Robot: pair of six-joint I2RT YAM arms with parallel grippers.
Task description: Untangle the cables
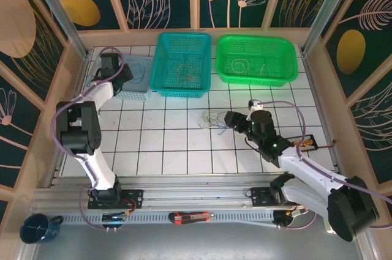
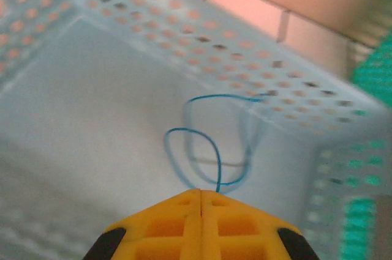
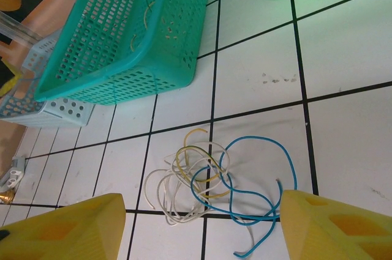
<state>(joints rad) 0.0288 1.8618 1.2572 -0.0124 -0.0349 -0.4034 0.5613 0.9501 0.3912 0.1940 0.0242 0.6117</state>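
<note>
The cables (image 1: pixel 214 119) lie in a loose tangle on the white tiles, mid-table: whitish, brownish-yellow and blue wires (image 3: pixel 211 180) looped through one another. My right gripper (image 1: pixel 231 119) hovers right beside them, open, its yellow fingertips (image 3: pixel 73 229) spread either side of the pile (image 3: pixel 201 206) with nothing between. My left gripper (image 1: pixel 125 76) is up over the pale blue basket (image 1: pixel 139 84), its jaws shut (image 2: pixel 201 191). A single thin blue wire (image 2: pixel 211 147) loops up over the basket floor and meets the tips just right of the seam; whether it is pinched is unclear.
A teal basket (image 1: pixel 160 58) with a few wires and a green basket (image 1: pixel 222 58) with a pale coiled wire stand along the back wall. The pale basket's perforated wall (image 2: pixel 184 21) rises close ahead of the left fingers. A red-black tool (image 1: pixel 191 216) lies on the front rail.
</note>
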